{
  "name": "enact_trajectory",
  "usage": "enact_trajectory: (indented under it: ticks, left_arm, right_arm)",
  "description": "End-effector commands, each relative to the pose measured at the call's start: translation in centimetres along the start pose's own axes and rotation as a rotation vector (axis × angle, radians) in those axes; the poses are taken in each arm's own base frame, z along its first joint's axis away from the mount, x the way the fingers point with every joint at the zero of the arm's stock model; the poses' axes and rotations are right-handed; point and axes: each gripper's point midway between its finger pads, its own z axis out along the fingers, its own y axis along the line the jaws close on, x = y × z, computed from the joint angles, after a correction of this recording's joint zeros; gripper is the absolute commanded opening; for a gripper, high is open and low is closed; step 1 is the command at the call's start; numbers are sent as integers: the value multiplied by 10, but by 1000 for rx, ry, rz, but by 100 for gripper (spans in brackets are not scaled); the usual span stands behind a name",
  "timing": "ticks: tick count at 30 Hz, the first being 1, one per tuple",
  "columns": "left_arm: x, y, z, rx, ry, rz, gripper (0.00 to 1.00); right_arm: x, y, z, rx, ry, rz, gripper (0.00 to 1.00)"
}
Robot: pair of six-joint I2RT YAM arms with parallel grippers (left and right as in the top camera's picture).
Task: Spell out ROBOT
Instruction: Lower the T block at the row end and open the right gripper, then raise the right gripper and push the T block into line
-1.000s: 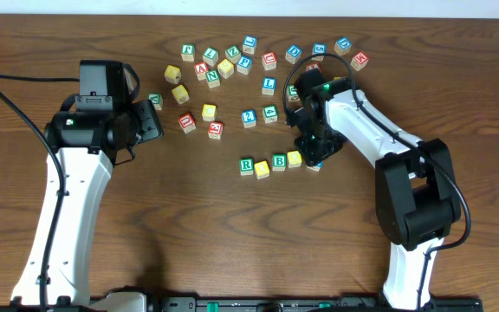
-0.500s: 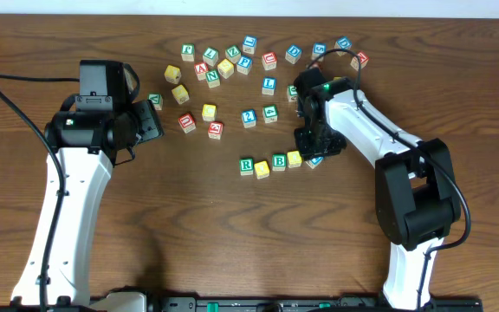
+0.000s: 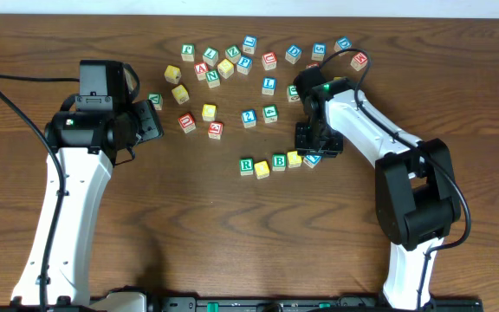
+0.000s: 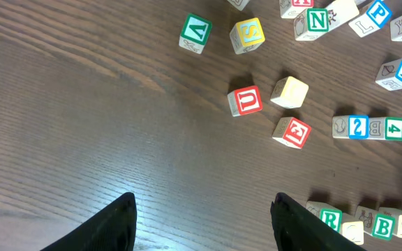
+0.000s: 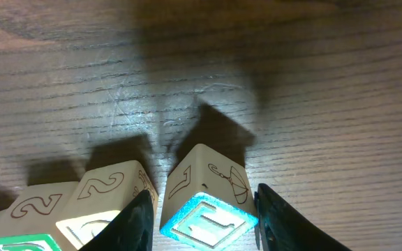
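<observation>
Dark wood-grain table (image 3: 189, 225) under everything. Left gripper (image 4: 202, 202) hangs spread and empty. Right gripper (image 5: 201, 199) straddles the blue-lettered wooden T cube (image 5: 211, 216), which ends the row after green R cube (image 3: 246, 165), yellow cube (image 3: 262, 169), green B cube (image 3: 278, 161) and second yellow cube (image 3: 294, 159). Pinching or released, I cannot tell. Light, rigid, smooth: take it by opposite flat faces.

The left arm (image 3: 68, 217) and right arm (image 3: 358, 121) share one build: glossy white links joined by bulky black joint housings. A thin black cable (image 3: 29, 77) loops off the left one. A small green light (image 3: 326, 87), possibly a status lamp, glows on the right arm. The left gripper (image 4: 202, 202) and right gripper (image 5: 202, 194) have matte black fingers.
</observation>
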Motion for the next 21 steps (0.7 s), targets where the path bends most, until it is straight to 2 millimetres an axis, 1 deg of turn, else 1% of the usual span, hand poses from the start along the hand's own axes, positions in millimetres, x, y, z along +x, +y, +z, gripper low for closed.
enact_trajectory:
  ticks: [1, 3, 7, 14, 16, 19, 21]
  left_arm:
    - [-5, 0, -2, 0, -10, -11, 61]
    - [-5, 0, -2, 0, -10, -11, 61]
    - [-5, 0, -2, 0, -10, -11, 61]
    - [-5, 0, -2, 0, -10, -11, 61]
    - [-5, 0, -2, 0, -9, -11, 61]
    - [-5, 0, -1, 0, -8, -11, 61]
    - [-4, 0, -1, 0, -8, -11, 61]
  right_arm:
    - [-3, -2, -6, -15, -12, 40, 41]
    - [-4, -2, -8, -22, -14, 41, 42]
    - [-10, 0, -20, -29, -25, 33, 46]
    - [-21, -5, -49, -34, -39, -17, 46]
    - [-23, -8, -56, -32, -40, -44, 48]
    - [-25, -21, -58, 7, -40, -93, 52]
    - [-27, -33, -56, 54, -45, -124, 51]
